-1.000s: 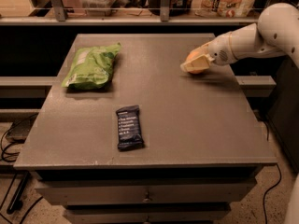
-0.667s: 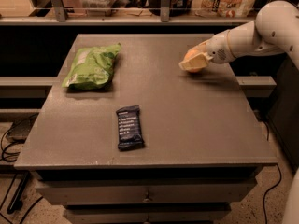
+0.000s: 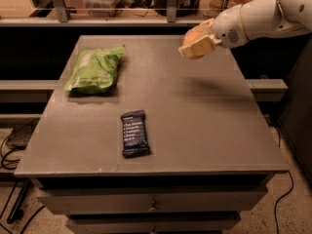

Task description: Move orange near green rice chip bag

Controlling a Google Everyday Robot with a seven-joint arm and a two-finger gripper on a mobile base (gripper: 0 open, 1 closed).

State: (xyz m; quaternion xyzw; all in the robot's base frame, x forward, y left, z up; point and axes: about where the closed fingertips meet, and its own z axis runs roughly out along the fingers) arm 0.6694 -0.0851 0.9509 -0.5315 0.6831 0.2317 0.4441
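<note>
My gripper (image 3: 196,45) is at the far right of the table, raised above the surface, with its fingers shut on the orange (image 3: 190,38). Only a small part of the orange shows between the pale fingers. The green rice chip bag (image 3: 94,68) lies flat at the far left of the table, well apart from the gripper. The white arm reaches in from the upper right.
A flat dark blue wrapped bar (image 3: 134,132) lies near the table's front centre. The grey table (image 3: 204,126) has drawers below its front edge. A shelf with containers runs behind the table. Cables lie on the floor at left.
The gripper has lifted off the table with the orange and moved a little to the left. The bag and the bar have not moved.
</note>
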